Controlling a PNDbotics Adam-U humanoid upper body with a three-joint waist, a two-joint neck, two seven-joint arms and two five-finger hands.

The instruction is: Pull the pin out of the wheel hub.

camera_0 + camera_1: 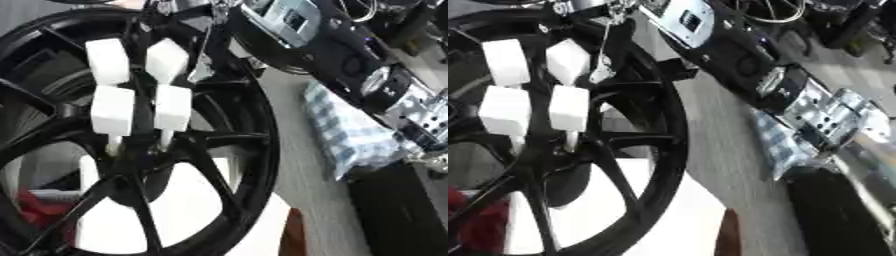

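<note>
Wheel: a black spoked wheel (249, 150) filled the left side of both views, standing tilted.
Arm: a black and silver arm (798, 95) ran from the upper middle down to the right, beside the rim.
Hand: which hand it was, and whether it clamped anything, I could not tell.
Pins: four white pins (164, 140) with blocky heads stood at the hub.
</note>
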